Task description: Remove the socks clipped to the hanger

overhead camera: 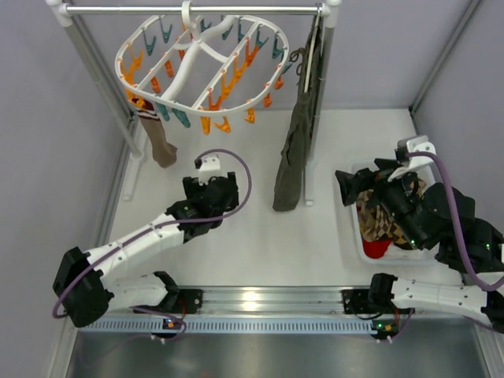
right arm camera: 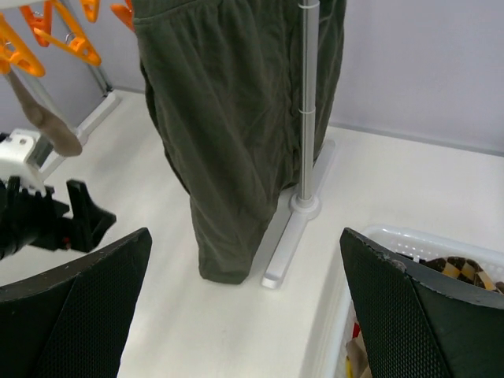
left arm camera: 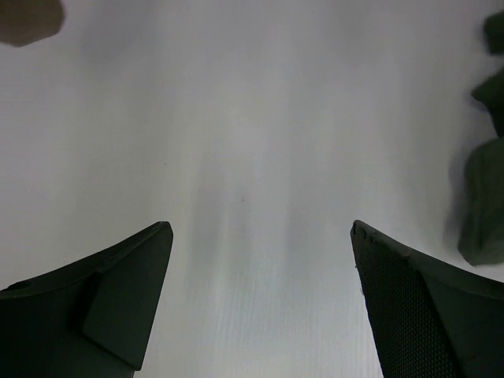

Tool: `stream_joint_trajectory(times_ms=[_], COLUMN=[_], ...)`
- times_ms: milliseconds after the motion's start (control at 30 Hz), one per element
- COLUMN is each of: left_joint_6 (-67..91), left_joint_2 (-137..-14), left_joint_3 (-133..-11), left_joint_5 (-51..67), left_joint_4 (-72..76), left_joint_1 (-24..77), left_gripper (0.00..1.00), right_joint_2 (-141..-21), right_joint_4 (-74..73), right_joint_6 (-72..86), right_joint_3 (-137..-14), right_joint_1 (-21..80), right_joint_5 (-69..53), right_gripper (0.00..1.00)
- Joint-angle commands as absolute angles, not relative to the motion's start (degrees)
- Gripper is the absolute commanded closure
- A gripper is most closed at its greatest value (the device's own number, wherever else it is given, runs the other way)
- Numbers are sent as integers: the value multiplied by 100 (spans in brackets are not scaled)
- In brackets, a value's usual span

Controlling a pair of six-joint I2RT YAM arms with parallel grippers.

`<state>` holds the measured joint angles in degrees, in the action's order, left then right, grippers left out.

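The white oval hanger (overhead camera: 201, 67) hangs from the rail by its hook, with many orange and teal clips. One tan-brown sock (overhead camera: 160, 142) still hangs from a clip at its left edge; its toe shows in the left wrist view (left arm camera: 27, 20) and it also shows in the right wrist view (right arm camera: 47, 126). Argyle socks (overhead camera: 386, 224) lie in the white basket (overhead camera: 352, 236). My left gripper (overhead camera: 214, 187) is open and empty over the table (left arm camera: 260, 228), right of and below the hanging sock. My right gripper (overhead camera: 351, 186) is open and empty over the basket's left rim (right arm camera: 244, 236).
A long olive-grey garment (overhead camera: 293, 153) hangs from the rail's right end, beside the rail post (right arm camera: 307, 102) and its foot. It shows at the right edge of the left wrist view (left arm camera: 484, 205). A red cloth (overhead camera: 376, 248) lies in the basket. The rail's left post (overhead camera: 102, 71) stands behind the sock.
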<state>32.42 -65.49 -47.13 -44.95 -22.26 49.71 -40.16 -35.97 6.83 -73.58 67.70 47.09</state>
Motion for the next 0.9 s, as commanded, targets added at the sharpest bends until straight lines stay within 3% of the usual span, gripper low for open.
stream_joint_trajectory(times_ms=[0, 167, 667, 833, 867], left_joint_6=[3638, 3333, 1795, 1328, 1205], left_joint_2=[-6793, -7303, -8743, -9210, -9254], left_joint_3=[-5009, -5414, -5414, -5467, -5484], left_joint_5=[-4728, -5624, -6240, -6214, -6214], left_joint_4=[-2285, -1831, 1668, 2521, 2731], left_joint_1=[4309, 3534, 2057, 1618, 1582], left_gripper=[2, 2, 2, 14, 21], right_joint_2=[-4175, -4324, -4465, -4579, -4614], right_joint_4=[-3182, -3112, -2883, -2883, -2874], right_joint_6=[598, 528, 343, 273, 220], right_joint_3=[-7453, -7418, -7260, -7216, -7207], right_joint_1=[6759, 6767, 6759, 6759, 6759], right_joint_5=[4413, 4228, 3561, 3322, 3305], right_gripper=[0, 1, 0, 1, 1])
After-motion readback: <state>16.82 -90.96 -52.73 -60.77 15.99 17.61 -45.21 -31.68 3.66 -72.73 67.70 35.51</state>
